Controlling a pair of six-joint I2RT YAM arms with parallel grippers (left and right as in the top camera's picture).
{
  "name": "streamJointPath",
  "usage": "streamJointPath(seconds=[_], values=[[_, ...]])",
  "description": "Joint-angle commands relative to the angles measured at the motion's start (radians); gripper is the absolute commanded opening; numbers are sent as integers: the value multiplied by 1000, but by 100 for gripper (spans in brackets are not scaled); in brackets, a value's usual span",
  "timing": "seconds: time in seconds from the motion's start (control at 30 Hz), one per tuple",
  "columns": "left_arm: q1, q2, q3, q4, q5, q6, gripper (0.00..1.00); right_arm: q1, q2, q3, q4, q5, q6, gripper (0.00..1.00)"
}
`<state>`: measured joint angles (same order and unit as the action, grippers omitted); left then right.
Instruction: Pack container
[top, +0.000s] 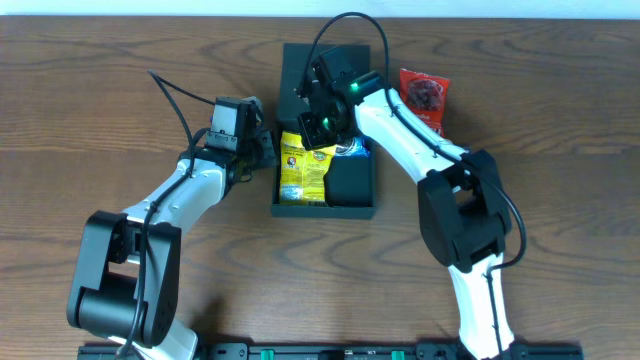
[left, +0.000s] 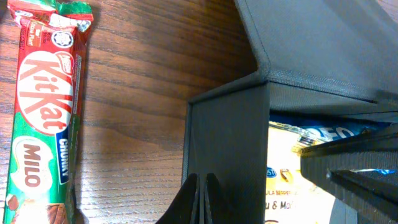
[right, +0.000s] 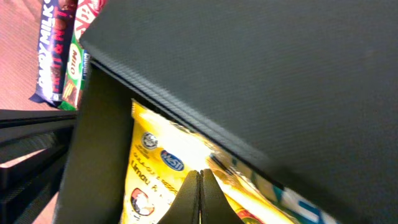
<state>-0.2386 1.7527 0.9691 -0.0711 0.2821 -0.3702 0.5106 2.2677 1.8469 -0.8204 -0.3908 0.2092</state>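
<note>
KitKat (left: 43, 106) on table, just left of container. Left gripper (left: 200, 185) closed, empty, tips at left wall of container (top: 325, 209); container mid-table, lid open. Right gripper (right: 200, 178) closed, empty, over yellow packet (top: 300, 170) inside. Red packet (top: 425, 95) just right.

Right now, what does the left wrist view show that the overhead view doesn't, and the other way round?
Only the left wrist view shows the red-and-green KitKat Chunky Milo bar lying on the brown wooden table. Only the overhead view shows the red plastic snack packet lying on that table. Both show the dark matte rectangular container with its flap lid raised and the yellow snack packet inside it.
</note>
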Motion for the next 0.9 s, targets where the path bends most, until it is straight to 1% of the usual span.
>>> streamJointPath(seconds=[0.0,0.47,0.87], values=[[1,13,15,1,0,-5,6,14,24,15,2,-10,14,1],[1,13,15,1,0,-5,6,45,93,-6,6,-14,14,1],[1,13,15,1,0,-5,6,54,138,-18,16,-5,-16,1]])
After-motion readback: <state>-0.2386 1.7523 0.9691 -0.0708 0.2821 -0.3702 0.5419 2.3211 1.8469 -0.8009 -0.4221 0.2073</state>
